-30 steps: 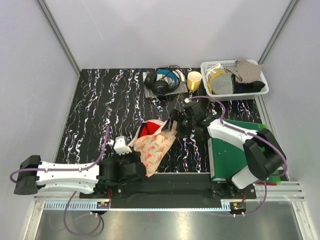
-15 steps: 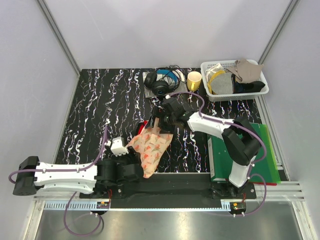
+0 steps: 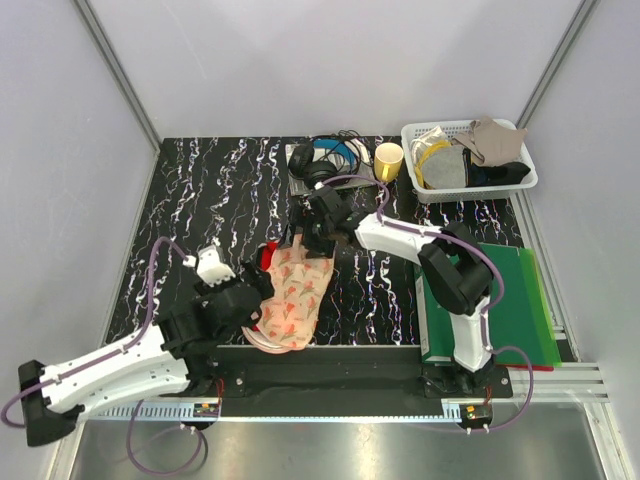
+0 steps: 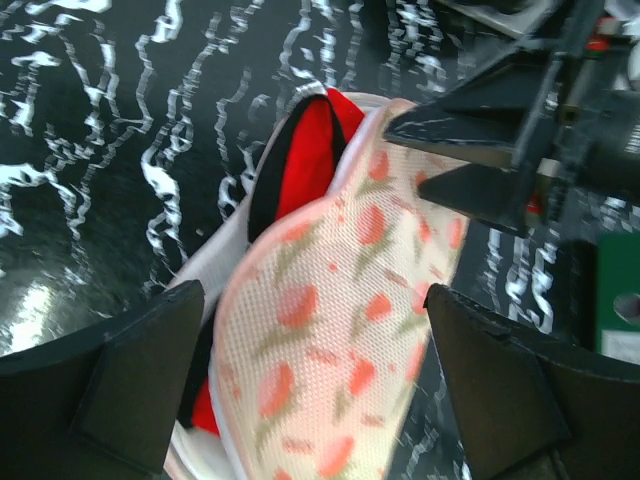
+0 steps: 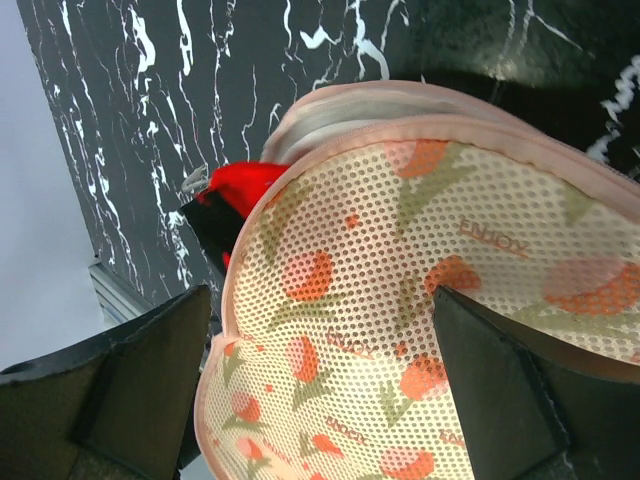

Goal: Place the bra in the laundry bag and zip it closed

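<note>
Lying on black marbled table: laundry bag, unzipped; bra partly inside, red edge protruding. Left gripper, right gripper: jaws wide apart over bag, gripping nothing.

Small pale lettering repeats across the bag's printed mesh in the right wrist view. It looks like "ENJOY", though the last letter is unclear. Nothing else is legible.
</note>
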`<state>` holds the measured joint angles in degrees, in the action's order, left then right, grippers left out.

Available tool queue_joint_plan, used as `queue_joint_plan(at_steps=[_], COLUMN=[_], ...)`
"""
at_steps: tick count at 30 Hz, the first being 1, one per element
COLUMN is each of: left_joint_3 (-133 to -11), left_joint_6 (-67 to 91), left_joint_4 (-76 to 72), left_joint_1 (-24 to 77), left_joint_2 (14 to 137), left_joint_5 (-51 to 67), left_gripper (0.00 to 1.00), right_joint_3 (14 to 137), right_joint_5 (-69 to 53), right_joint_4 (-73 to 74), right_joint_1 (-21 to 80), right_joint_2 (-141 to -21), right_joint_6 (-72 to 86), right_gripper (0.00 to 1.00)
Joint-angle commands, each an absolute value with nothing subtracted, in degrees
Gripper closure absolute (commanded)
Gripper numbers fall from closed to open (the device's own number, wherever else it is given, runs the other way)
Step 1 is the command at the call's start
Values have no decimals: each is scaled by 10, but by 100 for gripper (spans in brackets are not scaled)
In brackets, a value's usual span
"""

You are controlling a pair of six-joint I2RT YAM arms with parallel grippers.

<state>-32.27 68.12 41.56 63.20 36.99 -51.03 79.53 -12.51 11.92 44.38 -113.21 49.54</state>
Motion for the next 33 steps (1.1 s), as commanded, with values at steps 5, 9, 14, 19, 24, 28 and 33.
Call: queue_joint_plan(at_steps=[5,9,14,19,24,28,33], left_joint_3=[-299,-304,-337,-331,-317,-286,-272], left_joint_6=[469,427,391,395,409,410,446], left_joint_4=[216,142,128,59,92,103,158], left_joint_1=[527,442,314,281,282,282,281], left_joint_2=[400,410,480,516,524,495,472], left_joint_5=[-408,-304,-164,-104,-84,-56,-83], left_gripper=[1,3,4,11,15,18,16], right_joint_3=[823,789,748,705,690,682,677], right_joint_5=[-123,-106,-85,-76,-74,-74,-74], right_joint_4=[153,173,192,192,193,194,192], right_joint_1=[449,449,444,436,434,434,434], right_joint_2=[-1109,-1054,-979,-940,-926,-919,-918], right_joint_6=[446,421,396,395,394,395,396], right_gripper=[0,0,0,0,0,0,0])
